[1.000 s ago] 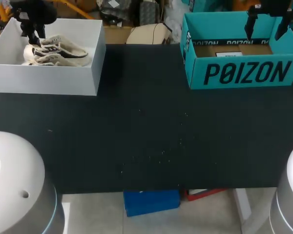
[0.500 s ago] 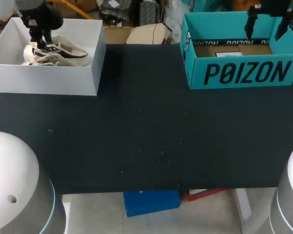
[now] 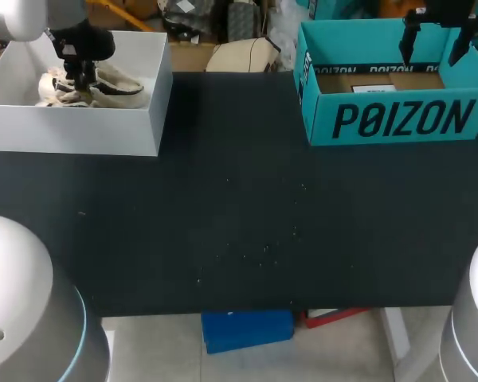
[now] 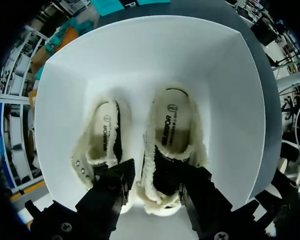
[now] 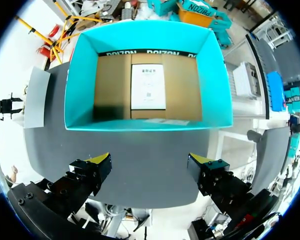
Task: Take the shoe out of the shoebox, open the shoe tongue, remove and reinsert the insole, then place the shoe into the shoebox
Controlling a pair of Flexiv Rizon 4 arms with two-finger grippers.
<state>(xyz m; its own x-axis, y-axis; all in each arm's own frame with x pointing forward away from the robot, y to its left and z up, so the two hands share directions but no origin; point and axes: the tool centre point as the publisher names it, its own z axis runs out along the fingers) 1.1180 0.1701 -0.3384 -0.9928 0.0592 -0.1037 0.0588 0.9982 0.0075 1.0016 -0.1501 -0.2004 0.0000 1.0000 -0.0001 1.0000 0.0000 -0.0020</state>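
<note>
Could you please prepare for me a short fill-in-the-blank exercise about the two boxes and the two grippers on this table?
1. The white box holds ___ shoes.
2. The left gripper is low over them, while the right gripper hangs above the ___ box.
3. The right gripper's fingers stand ___.
4. Inside that box lies a paper sheet, but no ___.

Missing words: two; teal; open; shoe

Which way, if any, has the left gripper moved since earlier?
Yes. The left gripper has shifted rightward across the white box, away from its left wall.
</note>
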